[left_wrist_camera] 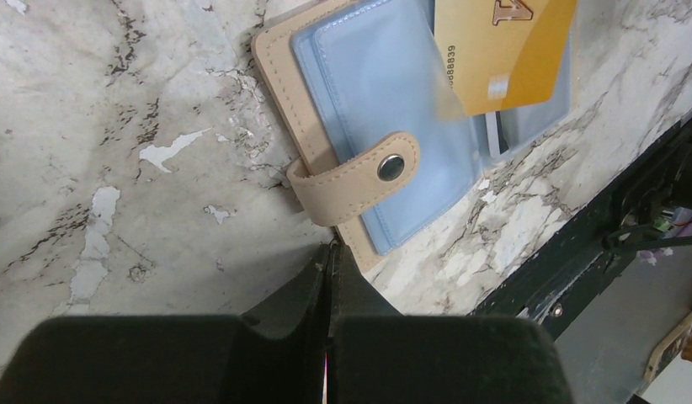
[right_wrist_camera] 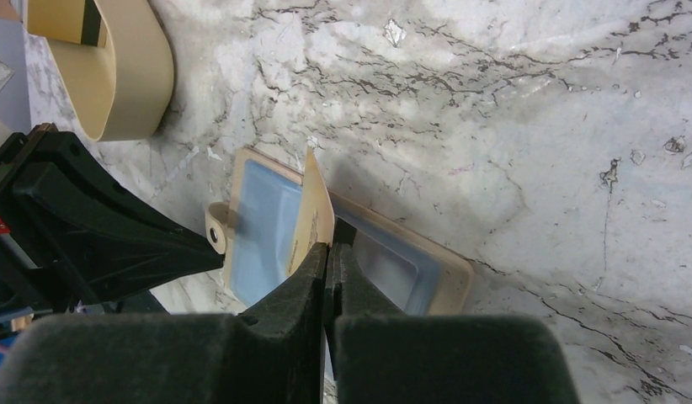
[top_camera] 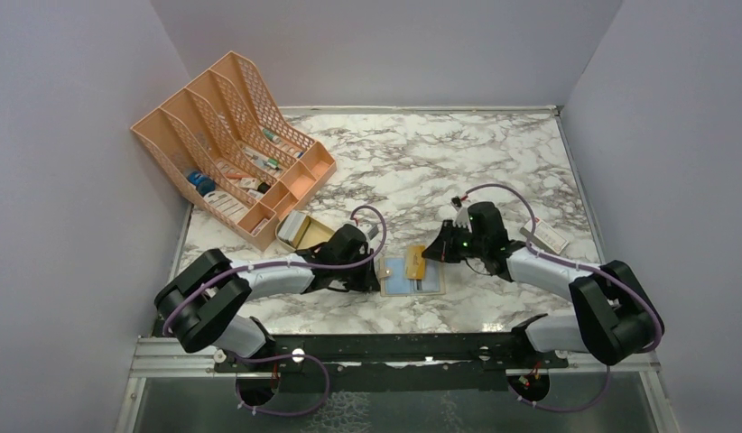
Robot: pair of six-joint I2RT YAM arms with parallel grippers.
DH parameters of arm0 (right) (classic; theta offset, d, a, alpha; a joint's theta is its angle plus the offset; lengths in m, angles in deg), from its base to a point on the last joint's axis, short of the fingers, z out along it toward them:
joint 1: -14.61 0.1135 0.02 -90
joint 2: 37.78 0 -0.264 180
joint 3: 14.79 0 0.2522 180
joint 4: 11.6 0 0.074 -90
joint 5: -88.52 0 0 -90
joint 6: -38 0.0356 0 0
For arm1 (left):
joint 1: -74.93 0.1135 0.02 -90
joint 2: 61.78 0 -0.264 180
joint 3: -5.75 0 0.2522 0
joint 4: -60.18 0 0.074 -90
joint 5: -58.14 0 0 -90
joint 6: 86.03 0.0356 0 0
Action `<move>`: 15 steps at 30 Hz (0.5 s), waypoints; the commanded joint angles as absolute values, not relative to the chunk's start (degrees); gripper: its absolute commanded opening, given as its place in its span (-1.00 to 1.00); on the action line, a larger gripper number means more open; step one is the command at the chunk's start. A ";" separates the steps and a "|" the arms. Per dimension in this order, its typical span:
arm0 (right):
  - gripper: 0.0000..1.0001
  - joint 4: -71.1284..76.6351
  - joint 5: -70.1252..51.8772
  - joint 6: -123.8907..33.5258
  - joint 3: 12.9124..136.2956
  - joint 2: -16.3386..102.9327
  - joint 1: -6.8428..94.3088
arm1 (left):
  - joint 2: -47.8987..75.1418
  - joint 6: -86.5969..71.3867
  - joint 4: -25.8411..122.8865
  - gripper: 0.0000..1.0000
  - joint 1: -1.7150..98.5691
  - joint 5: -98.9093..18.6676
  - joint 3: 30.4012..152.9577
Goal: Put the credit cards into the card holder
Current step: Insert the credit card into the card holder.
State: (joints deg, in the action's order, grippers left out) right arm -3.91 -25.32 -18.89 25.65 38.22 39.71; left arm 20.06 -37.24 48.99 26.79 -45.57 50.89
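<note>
Right end effector [right_wrist_camera: 328, 249] pressed together on a gold card [right_wrist_camera: 314, 210], the card held edge-on and tilted just above the open card holder [right_wrist_camera: 267, 210]; left end effector [left_wrist_camera: 330, 252] likewise pressed together and carrying nothing, tips set at the holder's edge just below the snap strap [left_wrist_camera: 355, 181], seemingly pinning it down, contact not certain; holder flat and spread open on the marble tabletop [top_camera: 422, 153] between the two arms, pale blue pockets upward. Step in hand, by judgement: insertion of this card; next move calling for alignment of the card's lower edge with a pocket mouth, then a shallow slide inward with the holder kept from skidding. Around: beige oval dish [top_camera: 304, 232] just behind the left arm; orange mesh file rack [top_camera: 232, 135] at far left; white box [top_camera: 545, 236] at right; all apart from the holder. Likeliest hindrances: strap folded across the near pocket; slick, flat-lying pocket mouths.
</note>
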 commanded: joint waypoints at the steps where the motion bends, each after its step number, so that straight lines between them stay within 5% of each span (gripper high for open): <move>1: -0.98 -6.06 -26.11 -20.38 24.01 37.48 39.44 | 21.47 -37.87 51.83 -1.00 26.24 -44.59 50.17; 15: -0.98 -0.58 -23.23 -18.64 23.60 34.07 39.48 | 20.93 -38.56 52.37 -1.00 26.16 -43.37 49.27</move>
State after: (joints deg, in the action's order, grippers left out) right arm -2.73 -25.08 -18.83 24.23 35.05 39.67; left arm 20.85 -38.13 51.70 26.42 -45.29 50.10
